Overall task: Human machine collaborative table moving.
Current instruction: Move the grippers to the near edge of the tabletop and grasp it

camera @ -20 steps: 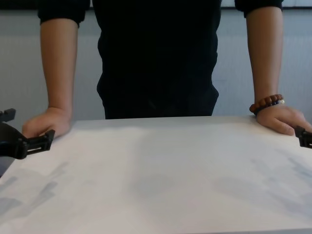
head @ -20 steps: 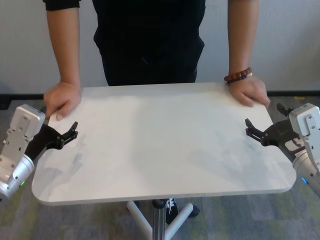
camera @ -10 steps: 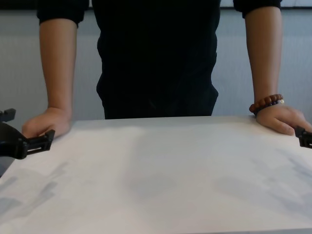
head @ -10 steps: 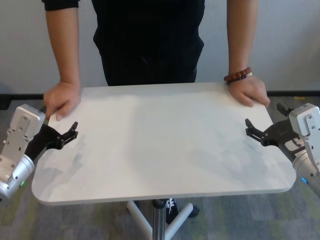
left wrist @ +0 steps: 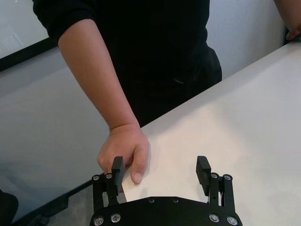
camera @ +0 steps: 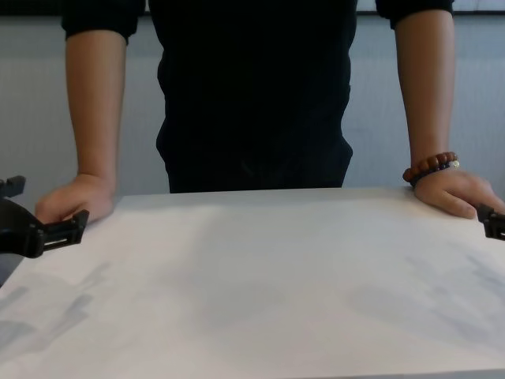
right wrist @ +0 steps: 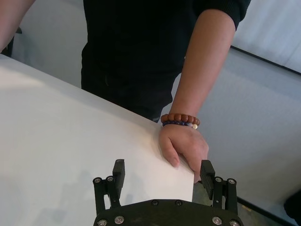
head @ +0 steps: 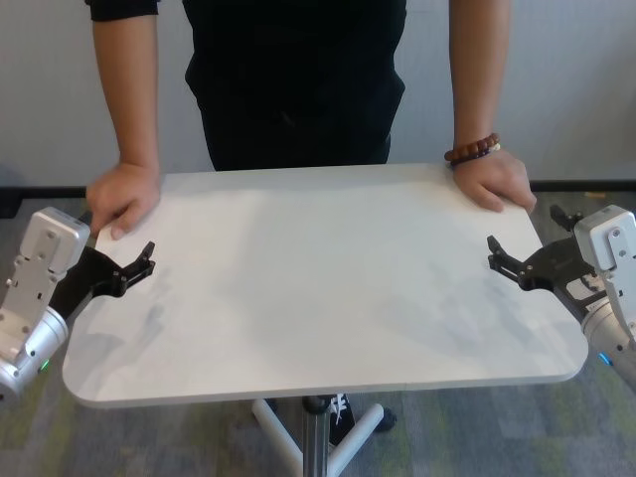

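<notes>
Desk (head: 328, 278) sits centre of scene, white top on a slim post (head: 314, 437) with splayed feet on the carpet. Human (head: 298, 79) stands at the far edge, one hand (head: 124, 197) on the far-left corner, the other hand (head: 494, 179) with the bracelet (head: 472, 151) on the far-right corner; both are pressed on the top, fingers curled over the edge.

Left gripper (head: 139, 266) is placed at the left edge, right gripper (head: 500, 260) at the right edge. Both are seen released: in the wrist views the fingers (left wrist: 117, 166) of the left and the fingers (right wrist: 119, 170) of the right stand spread wide, with the desk edge lying between them. Nothing is clamped yet. Whether the pads touch the top cannot be told.

Judged stage: pre-grasp, grippers lined up on the side edges, clamp not yet made.

Risks:
- Left gripper is close to the human's left-corner hand; in the left wrist view one finger overlaps the knuckles. A pinch could be caused by shutting or sliding toward the far side.
- Uneven clamping: if only one side bites, the top could be twisted about the single post.
- Smooth matte edge: slip likely if the grip is shallow.
- If the human pushes before both sides are clamped, the edge could be driven into open fingers.
</notes>
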Robot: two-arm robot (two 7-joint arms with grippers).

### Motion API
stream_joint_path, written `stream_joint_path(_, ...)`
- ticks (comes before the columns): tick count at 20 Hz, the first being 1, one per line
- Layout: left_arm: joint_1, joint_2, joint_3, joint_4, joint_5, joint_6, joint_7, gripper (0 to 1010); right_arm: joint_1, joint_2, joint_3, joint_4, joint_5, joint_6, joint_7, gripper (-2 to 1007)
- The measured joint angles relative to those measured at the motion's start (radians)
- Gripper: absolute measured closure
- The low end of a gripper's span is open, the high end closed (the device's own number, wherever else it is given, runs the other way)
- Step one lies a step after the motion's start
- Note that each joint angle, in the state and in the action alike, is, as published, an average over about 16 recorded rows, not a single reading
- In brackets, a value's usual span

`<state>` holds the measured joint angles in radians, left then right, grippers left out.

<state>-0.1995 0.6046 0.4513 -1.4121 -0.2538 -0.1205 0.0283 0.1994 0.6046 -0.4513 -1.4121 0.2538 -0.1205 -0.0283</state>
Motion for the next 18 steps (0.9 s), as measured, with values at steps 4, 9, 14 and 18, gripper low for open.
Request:
stream_joint_path(4, 0.0, 0.0, 0.0, 0.0, 0.0, 0.0, 0.0, 10, 0.0, 0.0, 0.0, 0.0, 0.0, 0.0, 0.0, 0)
stream_joint_path(9, 0.0, 0.0, 0.0, 0.0, 0.0, 0.0, 0.0, 10, 0.0, 0.0, 0.0, 0.0, 0.0, 0.0, 0.0, 0)
stream_joint_path(14, 0.0, 0.0, 0.0, 0.0, 0.0, 0.0, 0.0, 10, 0.0, 0.0, 0.0, 0.0, 0.0, 0.0, 0.0, 0)
stream_joint_path(18, 0.0, 0.0, 0.0, 0.0, 0.0, 0.0, 0.0, 10, 0.0, 0.0, 0.0, 0.0, 0.0, 0.0, 0.0, 0)
